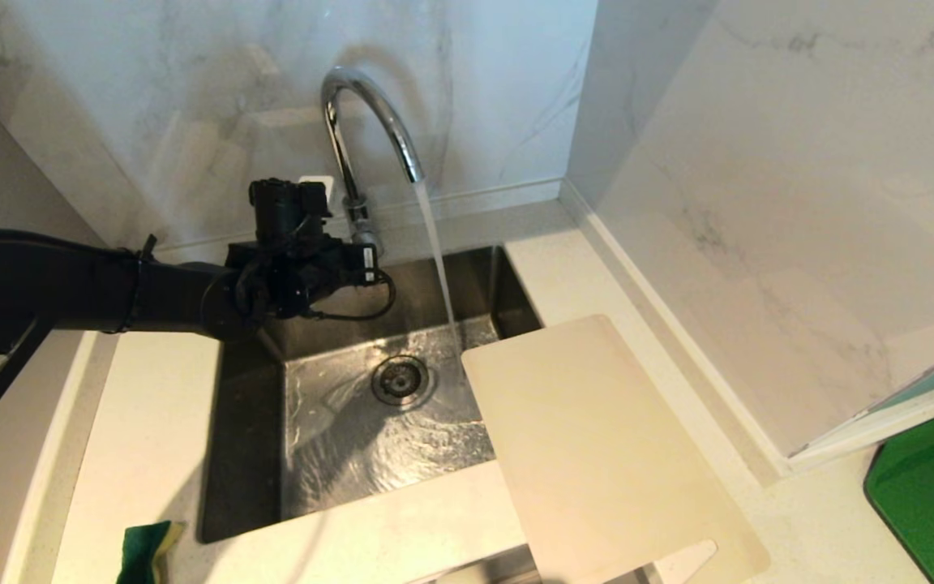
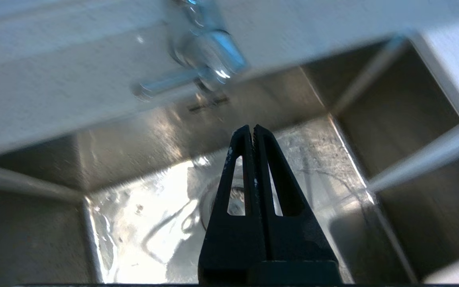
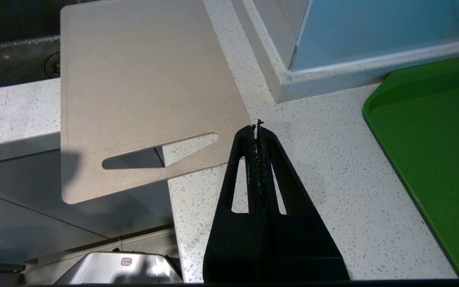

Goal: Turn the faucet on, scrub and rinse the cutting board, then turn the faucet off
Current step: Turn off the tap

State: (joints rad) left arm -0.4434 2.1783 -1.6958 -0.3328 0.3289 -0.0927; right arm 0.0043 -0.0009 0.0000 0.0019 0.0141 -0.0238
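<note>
In the sink (image 1: 256, 454), faucet (image 1: 353, 105) water (image 1: 439, 268) runs toward the drain (image 1: 400, 380).

1. The faucet (image 1: 362, 122) is a tall, shiny chrome gooseneck standing upright at the back edge of the sink, its arched spout curving forward over the basin. A steady stream of water runs from the spout. A thin lever (image 2: 165, 81) sticks out sideways from its base.
2. The cutting board (image 1: 597, 438) is a large, flat, off-white rectangle with rounded corners. It lies on the counter, one corner overhanging the basin, its slot-handle end jutting past the counter's front edge.
</note>
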